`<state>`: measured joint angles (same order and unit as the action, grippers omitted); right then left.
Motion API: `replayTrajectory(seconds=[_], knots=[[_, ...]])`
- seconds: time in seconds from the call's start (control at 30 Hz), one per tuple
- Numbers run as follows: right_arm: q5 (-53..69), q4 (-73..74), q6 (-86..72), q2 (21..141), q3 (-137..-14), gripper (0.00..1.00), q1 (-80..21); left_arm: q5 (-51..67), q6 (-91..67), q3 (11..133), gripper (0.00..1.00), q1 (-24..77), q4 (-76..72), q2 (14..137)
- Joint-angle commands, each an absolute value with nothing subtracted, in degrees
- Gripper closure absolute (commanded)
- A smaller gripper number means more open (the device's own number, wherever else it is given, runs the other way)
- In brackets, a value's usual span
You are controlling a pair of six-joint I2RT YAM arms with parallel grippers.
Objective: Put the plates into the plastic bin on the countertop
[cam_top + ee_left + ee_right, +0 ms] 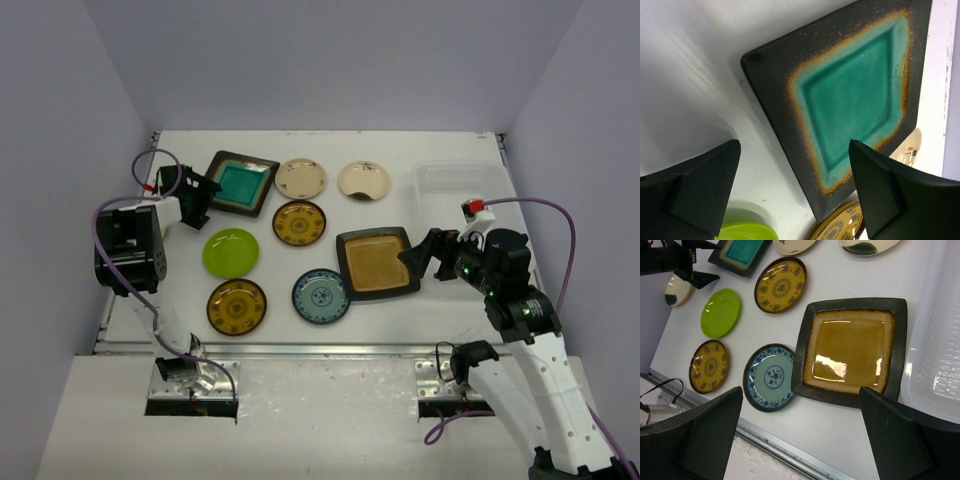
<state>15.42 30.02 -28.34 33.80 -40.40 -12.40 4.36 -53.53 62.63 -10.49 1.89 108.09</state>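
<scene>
Several plates lie on the white countertop point(450, 300). A teal square plate point(241, 183) sits at the back left, and my left gripper point(205, 200) hovers open and empty at its left edge. In the left wrist view the teal plate point(850, 95) lies partly between my open left gripper's point(795, 195) fingers. An amber square plate point(378, 263) lies right of centre. My right gripper point(420, 250) is open and empty over its right edge. In the right wrist view the amber plate point(850, 350) lies just ahead of my right gripper point(800, 435). The translucent plastic bin point(458, 180) stands empty at the back right.
Round plates lie between the arms: two cream point(300, 178) point(363, 180), two amber-patterned point(299, 223) point(237, 306), lime green point(231, 252), blue-white point(321, 295). Another cream plate point(677, 289) lies behind the left gripper. A metal rail point(300, 350) runs along the near edge.
</scene>
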Motion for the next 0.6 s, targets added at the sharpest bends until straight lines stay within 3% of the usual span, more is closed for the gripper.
replayTrajectory(seconds=[0.0, 0.13, 0.2, 0.33, 0.4, 0.43, 0.47, 0.57], knots=[[14.89, 27.40, -27.39, 33.96, -40.78, 0.01, -12.19, 2.11, -54.20, 63.09, 0.22, -10.40, 0.97, 109.64], [14.79, 26.40, -27.89, 34.01, -40.40, 0.01, -12.19, 2.57, -54.28, 66.24, 0.49, -10.37, 1.92, 114.00], [14.78, 26.21, -27.88, 33.95, -40.27, 0.01, -12.13, 2.74, -54.68, 66.93, 0.51, -10.37, 2.35, 114.91], [14.05, 26.46, -27.68, 33.49, -40.60, 0.01, -12.14, 2.55, -55.66, 66.46, 0.64, -10.38, 1.60, 115.33], [13.70, 26.55, -27.59, 33.40, -40.70, 0.01, -12.21, 2.75, -56.19, 66.73, 0.81, -10.48, 1.87, 115.58], [13.50, 26.61, -27.46, 33.33, -40.76, 0.01, -12.15, 3.21, -56.64, 67.12, 0.96, -10.80, 2.26, 115.71], [13.34, 26.63, -27.42, 33.24, -40.82, 0.01, -12.13, 3.86, -57.22, 67.16, 1.00, -11.16, 2.30, 115.60], [13.03, 26.85, -27.33, 33.11, -41.02, 0.01, -12.13, 6.38, -59.31, 65.28, 1.00, -12.21, -0.44, 114.30]])
